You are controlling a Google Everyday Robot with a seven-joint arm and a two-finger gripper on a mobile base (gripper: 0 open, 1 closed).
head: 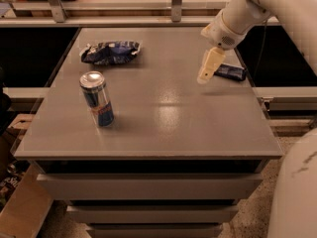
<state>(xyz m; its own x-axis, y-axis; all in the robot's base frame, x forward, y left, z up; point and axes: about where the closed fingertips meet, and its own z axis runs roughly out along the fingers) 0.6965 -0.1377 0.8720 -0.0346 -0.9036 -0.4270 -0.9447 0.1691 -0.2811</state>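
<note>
We find the gripper (207, 68) poised just above the table (163, 128), jaws wide open and holding nothing, just left of the dark snack bar (231, 72) by the right edge; gripping it would call for closing them around it.

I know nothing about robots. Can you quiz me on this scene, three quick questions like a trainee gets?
1. Fill in: in this view the chip bag lies on the table's far ___ part.
2. True or false: the can lies on its side.
3. The gripper, over the table's far right part, is nearest what? A chip bag B can C dark bar
Key: 1 left; 2 false, it stands upright; 3 C.
</note>
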